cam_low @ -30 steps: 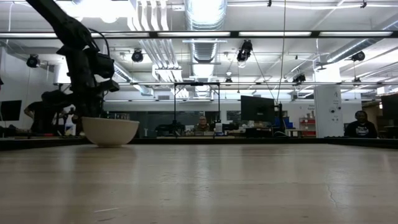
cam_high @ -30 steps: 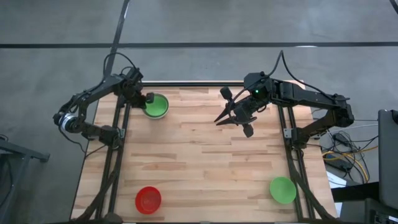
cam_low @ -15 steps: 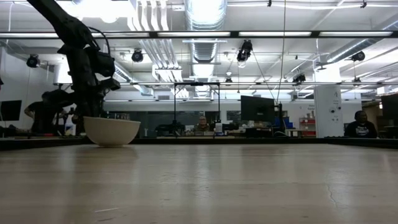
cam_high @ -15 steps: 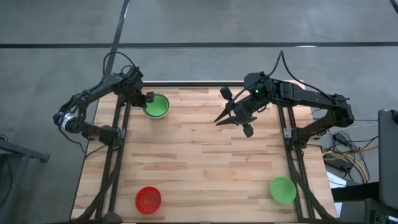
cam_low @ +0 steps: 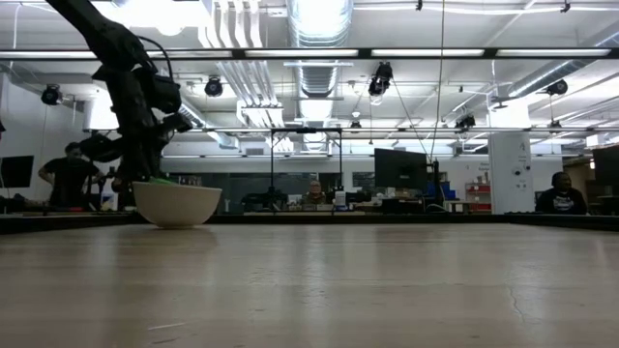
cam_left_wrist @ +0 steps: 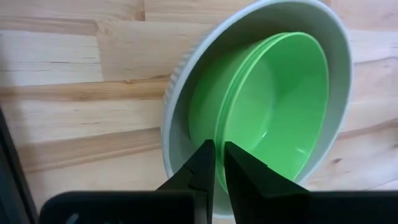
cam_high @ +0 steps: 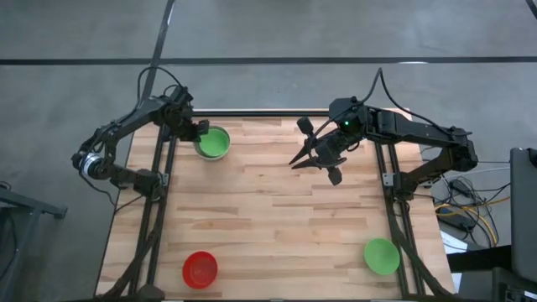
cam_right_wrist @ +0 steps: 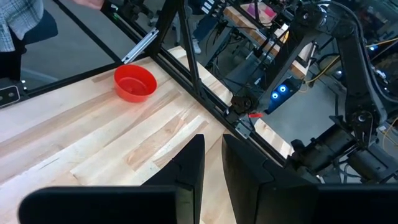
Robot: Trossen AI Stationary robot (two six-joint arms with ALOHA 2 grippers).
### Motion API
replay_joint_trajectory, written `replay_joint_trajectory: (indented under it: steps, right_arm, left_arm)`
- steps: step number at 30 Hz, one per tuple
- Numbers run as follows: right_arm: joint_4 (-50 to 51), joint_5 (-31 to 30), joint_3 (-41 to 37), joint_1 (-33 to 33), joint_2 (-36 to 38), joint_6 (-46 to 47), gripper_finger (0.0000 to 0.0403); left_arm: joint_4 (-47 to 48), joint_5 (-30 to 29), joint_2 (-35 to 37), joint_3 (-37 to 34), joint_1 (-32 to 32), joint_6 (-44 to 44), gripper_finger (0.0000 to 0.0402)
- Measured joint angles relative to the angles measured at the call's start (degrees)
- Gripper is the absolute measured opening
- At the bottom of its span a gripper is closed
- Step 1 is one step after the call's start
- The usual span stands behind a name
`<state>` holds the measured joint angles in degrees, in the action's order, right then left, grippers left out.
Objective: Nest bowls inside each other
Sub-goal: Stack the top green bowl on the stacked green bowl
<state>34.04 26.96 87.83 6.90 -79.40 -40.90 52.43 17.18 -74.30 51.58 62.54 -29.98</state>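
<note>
One green bowl sits nested in the grey bowl (cam_left_wrist: 186,74) at the far left corner of the worktop (cam_high: 277,218), and my left claw (cam_left_wrist: 217,163) is pinched on the rim of the green bowl (cam_left_wrist: 273,106), fingers close together with only that thin edge between them. That bowl sits a little tilted in the grey one beneath it, not fully seated.

As I judge it, the risk is in the letting go: if I pull away with the rim pinched, I could drag the whole stack or tip the grey bowl, which lies near the worktop's edge. If I open while the bowl is askew, it may settle crooked and leave the next bowl nothing flat to drop into.

My right claw (cam_high: 312,158) hangs above the worktop's far middle, fingers a narrow gap apart, holding nothing. The red bowl (cam_high: 200,268) lies at the near left, the last green bowl (cam_high: 382,255) at the near right, both well apart from the stack. Nothing lies between them and the stack; only my own arms could cross paths.
</note>
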Motion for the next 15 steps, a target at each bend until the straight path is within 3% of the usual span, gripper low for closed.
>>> replay_joint_trajectory:
  steps: [15]
  right_arm:
    - [0.0,0.0,0.0,-0.01,0.0,-0.05,0.0052]
  left_arm:
    - [0.55,0.97,0.26,-0.16,0.0,3.77,0.0036]
